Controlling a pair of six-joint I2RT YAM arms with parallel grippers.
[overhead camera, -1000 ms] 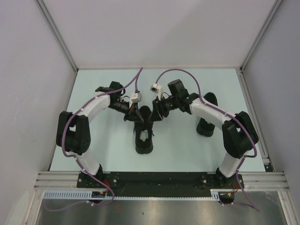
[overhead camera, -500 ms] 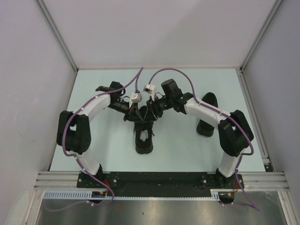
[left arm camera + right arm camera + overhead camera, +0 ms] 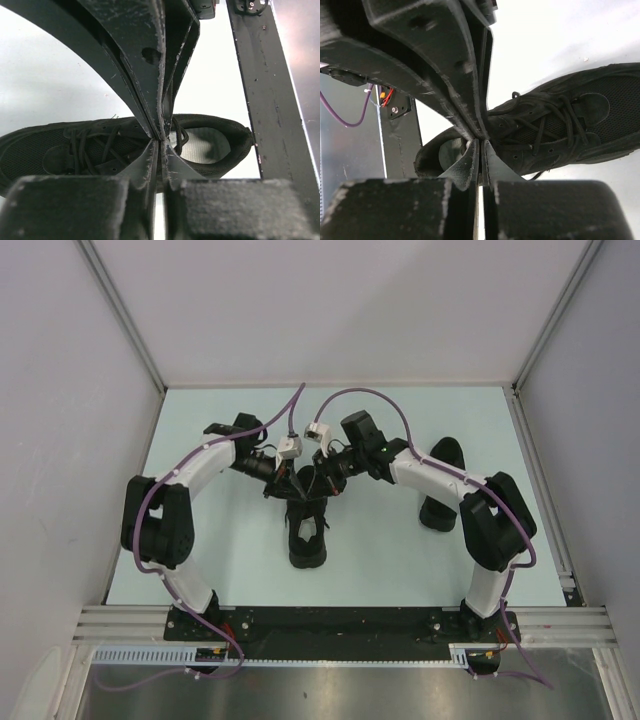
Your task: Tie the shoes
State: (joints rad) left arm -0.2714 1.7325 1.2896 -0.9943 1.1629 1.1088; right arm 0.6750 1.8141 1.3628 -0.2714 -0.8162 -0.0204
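The black sneaker (image 3: pixel 308 545) lies in the middle of the table with its heel toward the arm bases. Its grey insole (image 3: pixel 205 145) shows in the left wrist view. Both grippers meet above the laced part. My left gripper (image 3: pixel 296 486) is shut, and a thin black lace (image 3: pixel 177 142) runs up into its tips (image 3: pixel 161 139). My right gripper (image 3: pixel 319 486) is shut just beside it, with its tips (image 3: pixel 481 139) over the shoe's tongue (image 3: pixel 555 120). A lace (image 3: pixel 512 96) comes out from behind its fingers.
A second dark, shoe-like object (image 3: pixel 440 510) lies on the right, partly under the right arm. The black base rail (image 3: pixel 270 100) runs along the near edge behind the heel. Grey walls enclose the pale table (image 3: pixel 220 570) on three sides.
My right gripper has moved left, close against the left gripper over the shoe. The left arm and the shoe have stayed still.
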